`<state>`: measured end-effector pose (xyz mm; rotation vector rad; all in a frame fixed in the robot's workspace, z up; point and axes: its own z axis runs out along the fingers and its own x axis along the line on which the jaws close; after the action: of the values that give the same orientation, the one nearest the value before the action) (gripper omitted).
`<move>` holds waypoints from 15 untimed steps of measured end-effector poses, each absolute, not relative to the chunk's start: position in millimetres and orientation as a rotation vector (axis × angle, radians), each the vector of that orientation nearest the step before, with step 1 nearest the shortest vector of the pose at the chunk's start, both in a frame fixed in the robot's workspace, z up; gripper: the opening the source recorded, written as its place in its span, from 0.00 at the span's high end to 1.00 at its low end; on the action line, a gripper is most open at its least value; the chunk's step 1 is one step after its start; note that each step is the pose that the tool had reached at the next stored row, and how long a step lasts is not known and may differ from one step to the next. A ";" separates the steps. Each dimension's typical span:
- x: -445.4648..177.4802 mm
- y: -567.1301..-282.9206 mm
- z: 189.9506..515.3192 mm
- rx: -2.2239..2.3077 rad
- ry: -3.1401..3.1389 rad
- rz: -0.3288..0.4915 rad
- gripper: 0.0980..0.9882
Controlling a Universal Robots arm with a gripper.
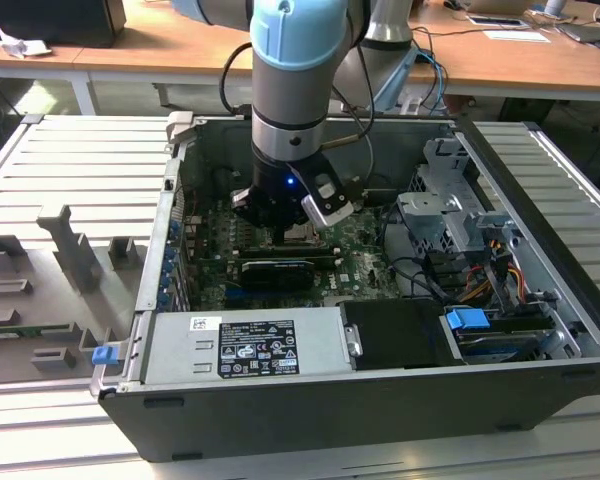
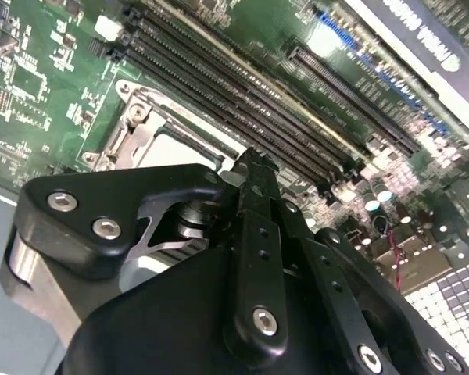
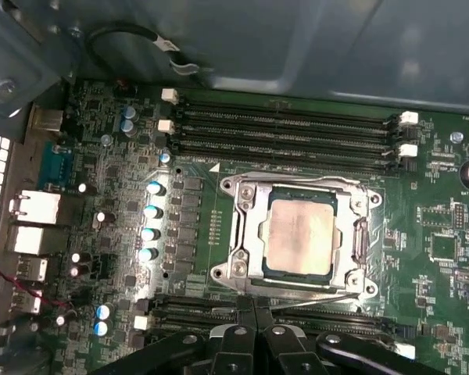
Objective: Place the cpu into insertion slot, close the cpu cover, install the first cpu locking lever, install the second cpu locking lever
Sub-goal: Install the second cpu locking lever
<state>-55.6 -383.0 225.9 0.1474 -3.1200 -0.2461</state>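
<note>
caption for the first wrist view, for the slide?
Cpu seated in the insertion slot, cpu cover closed over it, pincer poised at the socket's edge.

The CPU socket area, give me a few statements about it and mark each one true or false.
1. The cpu sits inside the insertion slot. True.
2. The cpu cover stands upright, leaving the chip bare. False: it lies flat around the chip, whose pale top shows through the cut-out.
3. The pincer is by the socket's edge. True, in the first wrist view its tips are at the frame's rim.
4. The pincer carries the chip. False: the chip lies in the socket.
5. Long black memory slots run beside the socket. True.
6. The arm is working outside the computer case. False: in the exterior view it reaches down into the open case.
</note>
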 end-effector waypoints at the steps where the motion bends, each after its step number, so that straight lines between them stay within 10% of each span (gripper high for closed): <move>1: -56.9 -385.1 225.7 0.148 -3.118 -0.291 0.99; 15: -61.1 -402.0 225.6 0.148 -3.110 -0.391 0.99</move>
<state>-61.1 -402.0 225.6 0.1481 -3.1096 -0.3911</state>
